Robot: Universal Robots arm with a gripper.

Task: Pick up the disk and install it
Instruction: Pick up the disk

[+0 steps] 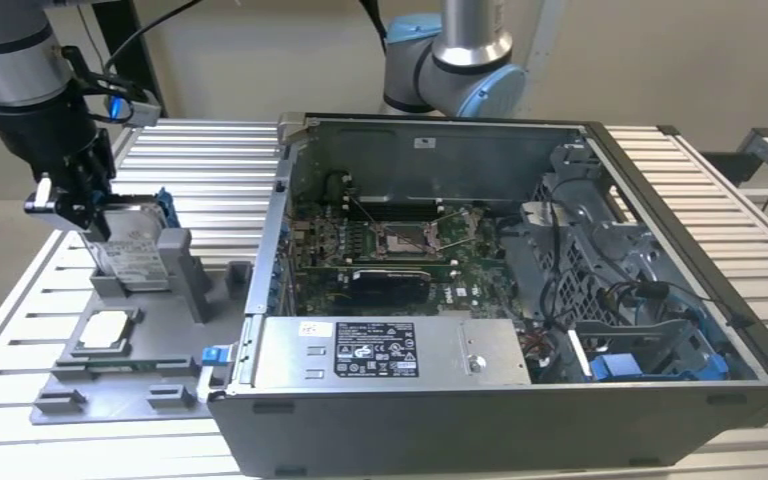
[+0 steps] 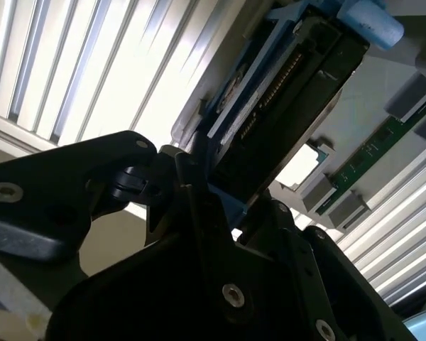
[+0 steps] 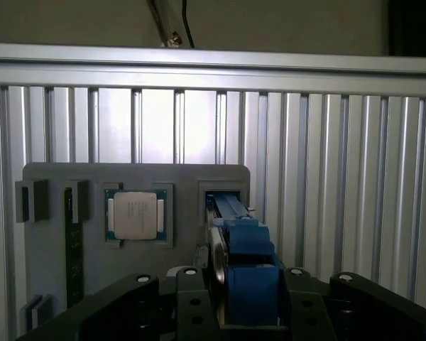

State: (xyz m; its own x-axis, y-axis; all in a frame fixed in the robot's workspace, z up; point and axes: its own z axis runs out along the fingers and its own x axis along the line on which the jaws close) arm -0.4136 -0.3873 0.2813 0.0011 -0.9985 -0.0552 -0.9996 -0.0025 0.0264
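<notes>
The disk [image 1: 132, 252] stands on edge in a slot of the grey holder plate [image 1: 117, 385] at the exterior view's left, its silver face with a white label framed by a blue bracket. My gripper [image 1: 91, 215] comes down on its upper end. In both wrist views the black fingers [image 3: 192, 298] sit tight against either side of the blue-framed disk [image 3: 241, 245], and the disk's dark connector edge [image 2: 284, 106] runs out from between them. The gripper is shut on the disk, whose lower end is still in the slot.
An open computer case [image 1: 704, 260] lies at the exterior view's right, with a motherboard [image 1: 398, 240], a silver power supply box [image 1: 371, 350] and a drive cage with blue clips [image 1: 624, 365]. On the holder plate are a square silver chip [image 3: 135, 215] and a green memory stick [image 3: 74, 241]. A slatted aluminium table [image 1: 211, 170] lies underneath.
</notes>
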